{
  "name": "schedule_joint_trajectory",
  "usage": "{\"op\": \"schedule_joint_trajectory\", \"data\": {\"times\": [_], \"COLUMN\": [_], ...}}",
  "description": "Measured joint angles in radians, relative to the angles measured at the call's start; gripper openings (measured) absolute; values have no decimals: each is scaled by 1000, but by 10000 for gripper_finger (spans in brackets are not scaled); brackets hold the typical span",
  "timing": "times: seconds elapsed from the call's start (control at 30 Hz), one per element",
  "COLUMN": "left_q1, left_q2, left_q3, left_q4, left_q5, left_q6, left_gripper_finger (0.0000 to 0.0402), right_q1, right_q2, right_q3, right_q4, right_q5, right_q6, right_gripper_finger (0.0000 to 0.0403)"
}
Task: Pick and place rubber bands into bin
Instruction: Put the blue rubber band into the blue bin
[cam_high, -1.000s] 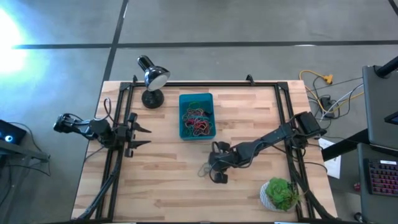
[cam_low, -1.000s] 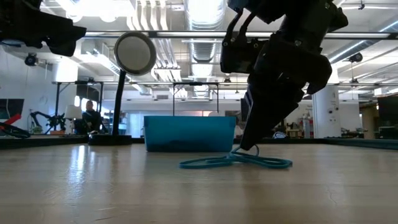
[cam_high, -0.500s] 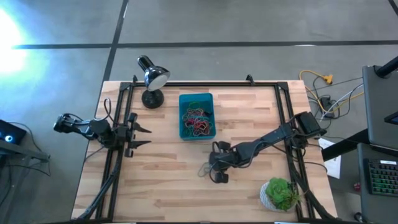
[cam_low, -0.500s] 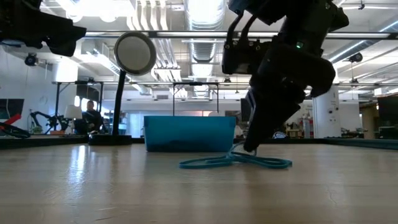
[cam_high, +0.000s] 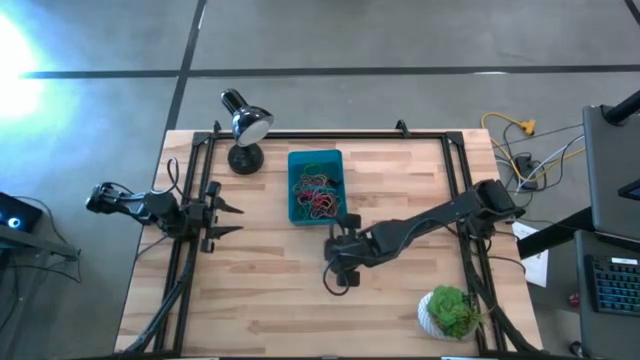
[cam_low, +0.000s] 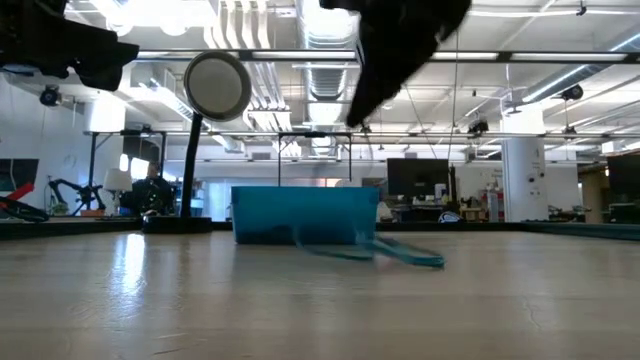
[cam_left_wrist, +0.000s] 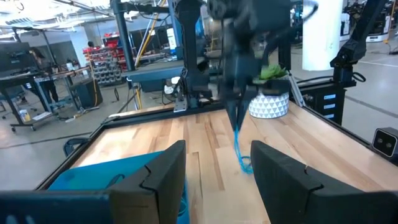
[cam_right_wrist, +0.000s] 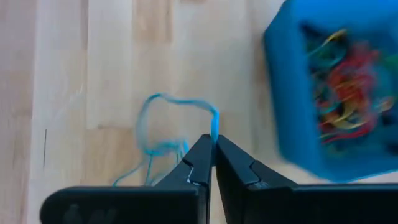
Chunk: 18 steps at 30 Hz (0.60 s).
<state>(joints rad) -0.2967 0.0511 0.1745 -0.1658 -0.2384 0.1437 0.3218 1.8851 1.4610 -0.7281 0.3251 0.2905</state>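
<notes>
the right gripper (cam_right_wrist: 212, 151) has risen off the wooden table (cam_high: 270, 290) and shifted toward the teal bin (cam_high: 316, 187) since half a second ago: in the low view its fingers were down at the boards and are now lifted almost out of the top. its fingers are pressed together, pinching a blue rubber band (cam_right_wrist: 180, 127) whose loops hang down and trail on the wood just short of the bin. so the pick looks made, and the carry over the near wall comes next. the bin already holds a tangle of red, yellow and green bands (cam_high: 318, 192). the left gripper (cam_high: 228, 219) waits spread open at the table's left edge, unmoved. a black desk lamp (cam_high: 243, 127) stands beside the bin, a potted plant (cam_high: 452, 311) at the near right corner. beyond the table lies an open workshop with ceiling ducts.
</notes>
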Motion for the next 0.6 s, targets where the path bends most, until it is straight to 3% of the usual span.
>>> {"op": "schedule_joint_trajectory", "data": {"times": [0.37, 0.6], "left_q1": [0, 0], "left_q2": [0, 1], "left_q3": [0, 0], "left_q4": [13, 26], "left_q5": [0, 6], "left_q6": [2, 2], "left_gripper_finger": [167, 167], "right_q1": [-33, -189], "right_q2": [0, -1], "right_q3": [312, 368], "right_q4": [-163, -155], "right_q5": [227, 224], "right_q6": [-265, -381], "right_gripper_finger": [9, 8]}}
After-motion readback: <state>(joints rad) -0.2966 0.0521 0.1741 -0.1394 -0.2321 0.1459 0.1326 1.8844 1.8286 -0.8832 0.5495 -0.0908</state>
